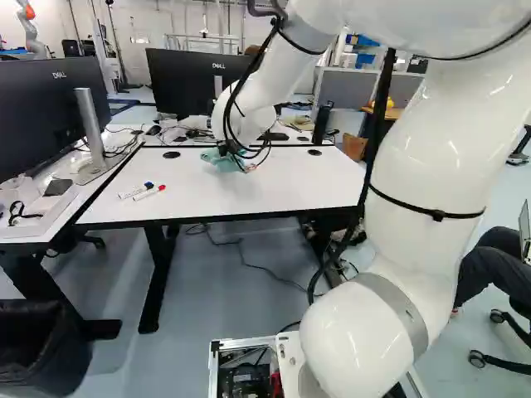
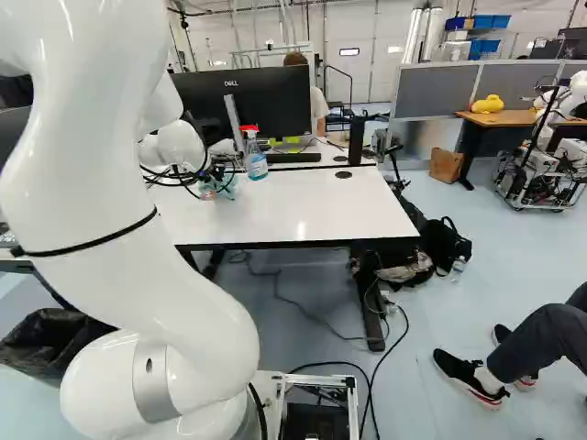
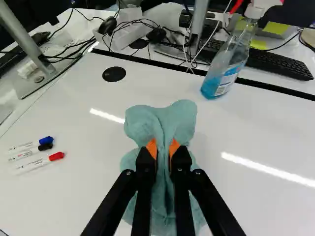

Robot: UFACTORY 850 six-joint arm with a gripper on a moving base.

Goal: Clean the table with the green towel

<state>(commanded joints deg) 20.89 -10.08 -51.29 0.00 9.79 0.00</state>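
Wrist view first: the green towel [image 3: 179, 118] hangs bunched above the white table [image 3: 88, 113], with loose folds out at 12 o'clock and more under the fingers [image 3: 180, 161]. The fingers are almost closed, with just a thin pinch of cloth between their orange pads. That looks like a good grip, but it is on a small bit of towel. If it drags too hard, the cloth could slip out. If the arm sits too high, the towel would skim over the top and not clean. Too low, and the hard tips could scrape the table. I can't tell how hard it pushes now, if at all. From the towel, three pens [image 3: 40, 163] lie at 9 o'clock, with blue, black and red caps. A wide wipe that way could bump them and make them roll. At 1 o'clock stands a spray bottle [image 3: 221, 81] with blue stuff in it. It is tall, so a fast wipe or the arm itself could knock it over. Past it, near 2 o'clock, is a black keyboard [image 3: 278, 64], and near 12 o'clock are thin wires [image 3: 199, 51]. If the wipe goes over the dark gap [image 3: 268, 85], the cloth could snag them. Short, slow wipes seem safest.
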